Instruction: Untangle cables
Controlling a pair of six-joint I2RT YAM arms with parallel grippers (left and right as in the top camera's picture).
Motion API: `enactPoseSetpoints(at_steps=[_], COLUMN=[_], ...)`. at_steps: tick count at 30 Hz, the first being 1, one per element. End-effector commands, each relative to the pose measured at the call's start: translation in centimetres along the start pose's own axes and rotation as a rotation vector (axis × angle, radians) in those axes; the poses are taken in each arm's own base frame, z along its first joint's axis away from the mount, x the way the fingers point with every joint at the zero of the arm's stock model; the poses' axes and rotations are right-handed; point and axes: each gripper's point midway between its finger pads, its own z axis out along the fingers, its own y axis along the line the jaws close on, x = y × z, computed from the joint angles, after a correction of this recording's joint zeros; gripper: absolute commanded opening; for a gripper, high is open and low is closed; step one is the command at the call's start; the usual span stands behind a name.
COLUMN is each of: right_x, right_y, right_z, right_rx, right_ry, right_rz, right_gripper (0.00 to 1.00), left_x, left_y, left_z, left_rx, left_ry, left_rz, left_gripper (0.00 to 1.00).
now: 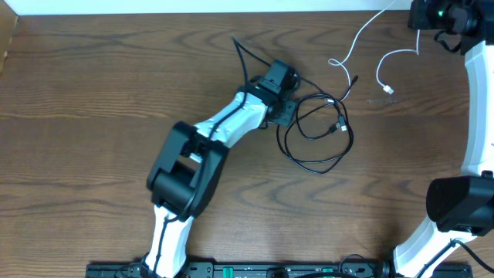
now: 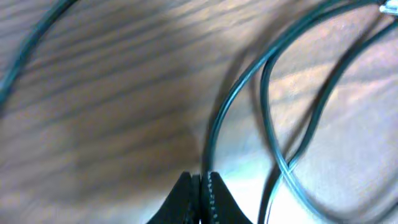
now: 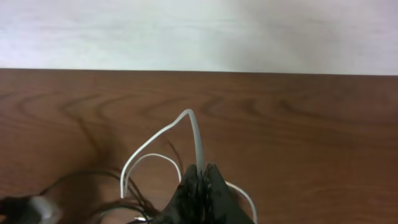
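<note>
The black cable [image 1: 320, 127] lies in loose loops on the wooden table, right of centre, with a plug [image 1: 338, 126] inside the loops. My left gripper [image 1: 287, 110] sits at the loops' left edge; in the left wrist view its jaws [image 2: 200, 180] are shut on the black cable [image 2: 214, 134]. The white cable [image 1: 363, 35] runs from the table up to the far right corner, its plug [image 1: 388, 90] lying free. My right gripper [image 1: 423, 19] holds it there; in the right wrist view the jaws [image 3: 201, 174] are shut on the white cable [image 3: 196, 134].
The right arm's white link [image 1: 478, 116] runs down the right edge. The left arm [image 1: 201, 147] reaches diagonally across the middle. A thicker black wire [image 1: 243, 54] trails from the left wrist. The table's far edge meets a white wall [image 3: 199, 31].
</note>
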Motion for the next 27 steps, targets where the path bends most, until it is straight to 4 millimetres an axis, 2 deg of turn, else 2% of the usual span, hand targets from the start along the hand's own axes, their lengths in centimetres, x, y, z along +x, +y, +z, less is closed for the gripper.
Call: enactPoseSetpoints(at_steps=[1,2,4,6,9,13,15,17,18,22,27], right_x=[0.0,0.1,0.3,0.4,0.7,1.1,1.4,1.5,1.4,1.5,1.5], right_y=[-1.2,-1.2,-1.2,-1.2,-1.3,-1.3,-1.2,-1.2,-1.3,-1.2,-1.4], right_z=[0.2,0.4,0.7,0.8,1.0,1.0,1.0,1.0,1.0,1.0,1.0], right_rx=[0.051,0.050,0.050,0.050,0.049,0.049,0.048,0.048,0.049,0.048,0.059], right_ry=[0.003,0.008,0.014,0.020,0.030,0.046,0.057,0.061,0.061,0.064,0.064], right_rz=[-0.004,-0.003,-0.002,-0.001,0.000,0.002,0.004,0.002,0.002,0.002,0.002], right_gripper=[0.01,0.01,0.01,0.01,0.01,0.01,0.01,0.01,0.01,0.01,0.01], left_x=[-2.1,-2.1,-2.3,-2.4,-2.6,-3.3,-3.9,-4.5,-5.0,-5.3,-5.1], left_y=[1.1,1.3,1.1,0.7,-0.5,-1.2,-1.4,-1.3,-1.2,-1.0,-0.3], left_z=[-6.4,-8.2,-10.4,-11.8,-12.1,-10.3,-8.8,-7.1,-5.6,-2.5,-0.6], left_rx=[-0.022,-0.025,-0.024,-0.011,0.037,0.049,0.052,0.047,0.028,-0.026,-0.173], left_ry=[-0.073,-0.079,-0.094,-0.109,-0.120,-0.137,-0.157,-0.177,-0.195,-0.219,-0.229], left_rz=[-0.003,-0.008,-0.009,0.004,0.028,0.045,0.060,0.087,0.095,0.109,0.135], left_gripper=[0.08,0.08,0.08,0.08,0.12,0.38,0.50,0.54,0.58,0.59,0.57])
